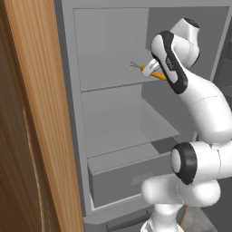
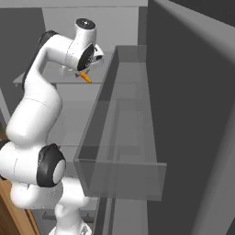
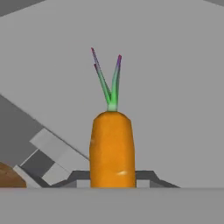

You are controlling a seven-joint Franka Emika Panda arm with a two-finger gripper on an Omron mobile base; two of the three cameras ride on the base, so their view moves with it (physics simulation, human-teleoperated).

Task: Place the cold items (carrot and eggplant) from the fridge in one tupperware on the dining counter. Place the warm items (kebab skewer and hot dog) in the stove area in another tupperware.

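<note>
An orange carrot (image 1: 153,73) with a thin green top is held above the fridge's upper shelf (image 1: 113,84), clear of it. My gripper (image 1: 148,70) is shut on its thick end. In the right base view the carrot (image 2: 85,77) pokes out below the hand, where the gripper (image 2: 82,73) holds it. In the hand view the carrot (image 3: 112,146) points away from the camera with its green top far from me, and the dark fingertips (image 3: 146,176) press its sides. The eggplant, kebab skewer, hot dog and tupperware are out of view.
The fridge interior is grey, with a lower shelf (image 1: 131,136) and a drawer (image 1: 127,174) beneath it. A wooden panel (image 1: 31,127) stands close on the left. The open fridge door's clear bin (image 2: 121,151) runs along the arm's right.
</note>
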